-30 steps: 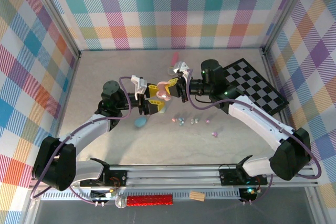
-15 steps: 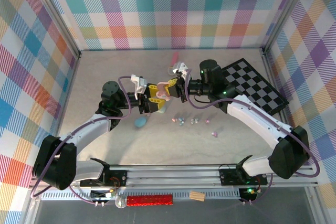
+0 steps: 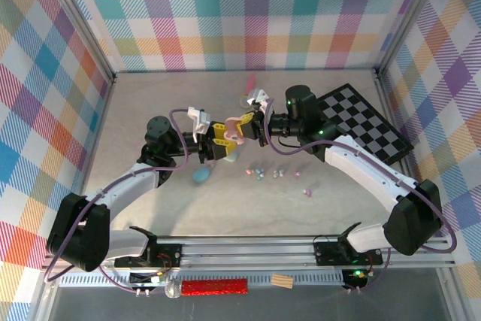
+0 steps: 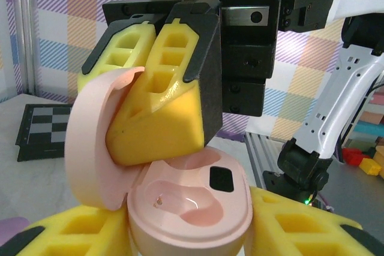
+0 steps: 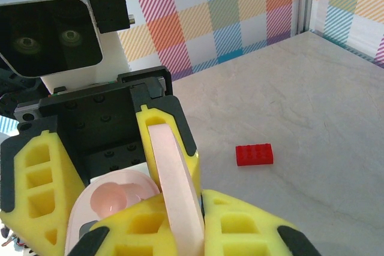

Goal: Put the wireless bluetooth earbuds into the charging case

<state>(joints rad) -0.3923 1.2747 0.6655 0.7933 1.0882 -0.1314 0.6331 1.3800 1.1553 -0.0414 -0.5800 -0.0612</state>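
Left gripper (image 3: 223,140) clamps the pale pink plastic charging case (image 4: 192,208), right gripper (image 3: 252,125) pinches its lid (image 5: 174,178) — best held steady, wide open.

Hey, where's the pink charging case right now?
In the top view the open pink charging case is held above the middle of the table, between the left gripper and the right gripper, left of the checkerboard.

Pastel plaid walls (image 3: 248,13) enclose a pale marbled counter (image 3: 150,103) on three sides; a metal rail (image 3: 248,249) runs along its near edge.
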